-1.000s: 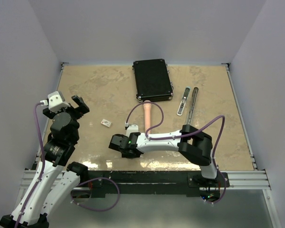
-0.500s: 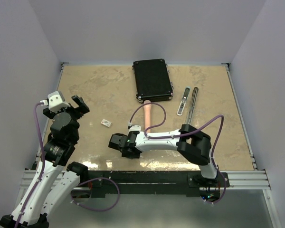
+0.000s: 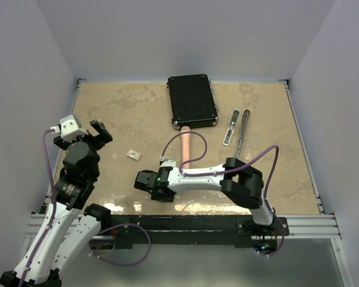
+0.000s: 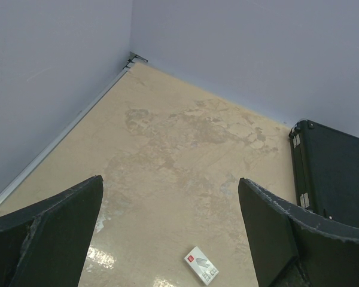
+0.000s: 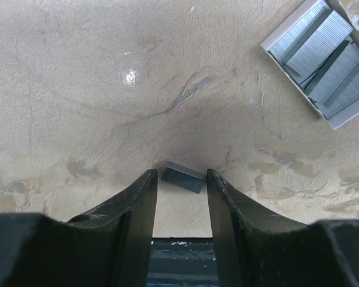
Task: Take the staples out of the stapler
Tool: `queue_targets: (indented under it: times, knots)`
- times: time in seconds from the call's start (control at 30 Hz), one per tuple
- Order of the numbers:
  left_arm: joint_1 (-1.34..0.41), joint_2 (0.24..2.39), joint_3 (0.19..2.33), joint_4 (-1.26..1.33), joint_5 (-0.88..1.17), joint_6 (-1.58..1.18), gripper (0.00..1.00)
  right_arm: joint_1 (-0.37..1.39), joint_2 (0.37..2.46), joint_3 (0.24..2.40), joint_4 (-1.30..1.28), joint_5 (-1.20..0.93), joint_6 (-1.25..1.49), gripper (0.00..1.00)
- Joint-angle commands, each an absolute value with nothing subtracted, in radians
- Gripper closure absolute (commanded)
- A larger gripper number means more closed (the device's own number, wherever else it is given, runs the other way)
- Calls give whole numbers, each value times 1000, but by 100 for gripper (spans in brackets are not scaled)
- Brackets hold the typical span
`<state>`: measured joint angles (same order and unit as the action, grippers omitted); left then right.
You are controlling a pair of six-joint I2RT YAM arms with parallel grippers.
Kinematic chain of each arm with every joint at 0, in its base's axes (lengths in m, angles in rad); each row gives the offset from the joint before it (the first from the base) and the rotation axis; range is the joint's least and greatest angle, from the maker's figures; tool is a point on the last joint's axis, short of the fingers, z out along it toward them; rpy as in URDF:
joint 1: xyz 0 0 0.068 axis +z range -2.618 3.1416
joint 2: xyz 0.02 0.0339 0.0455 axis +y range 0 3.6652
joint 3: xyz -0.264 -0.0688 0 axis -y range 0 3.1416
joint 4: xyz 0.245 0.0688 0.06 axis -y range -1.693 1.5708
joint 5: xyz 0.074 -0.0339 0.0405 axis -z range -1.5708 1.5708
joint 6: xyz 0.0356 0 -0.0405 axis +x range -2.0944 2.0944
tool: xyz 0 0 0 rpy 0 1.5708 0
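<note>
A small grey block of staples (image 5: 183, 179) lies tilted between the tips of my right gripper (image 5: 181, 173), low over the table. The jaws are closed in on it; it touches the right finger, with a hairline gap at the left. In the top view this gripper (image 3: 149, 181) is near the table's front edge. The stapler's metal parts (image 3: 231, 127) lie apart at the right, beside the pink handle (image 3: 185, 143). My left gripper (image 4: 170, 181) hangs wide open and holds nothing, raised at the left (image 3: 100, 131).
A white open box (image 5: 347, 112) holding several staple strips sits just beyond my right gripper, and is hidden under my right arm in the top view (image 3: 166, 160). A small white card (image 4: 201, 265) lies left of centre. A black case (image 3: 192, 100) lies at the back.
My right gripper has slid slightly toward the front edge of the table, its jaws unchanged. The left arm has not moved.
</note>
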<state>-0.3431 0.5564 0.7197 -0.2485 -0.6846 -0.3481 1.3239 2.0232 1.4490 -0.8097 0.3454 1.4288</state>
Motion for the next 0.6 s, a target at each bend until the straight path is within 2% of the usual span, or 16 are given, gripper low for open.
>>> queue_targets:
  times: [0.0,0.27,0.57]
  knots:
    - [-348,548,713,-207,-686,-341,0,1330,2059,1462,-845,348,1467,58]
    - [-348,549,713,-207,-684,-341,0,1328,2056,1454,-845,376,1437,62]
    - [-356,552,713,-209,-695,-336,0,1312,1953,1344,-643,440,1131,66]
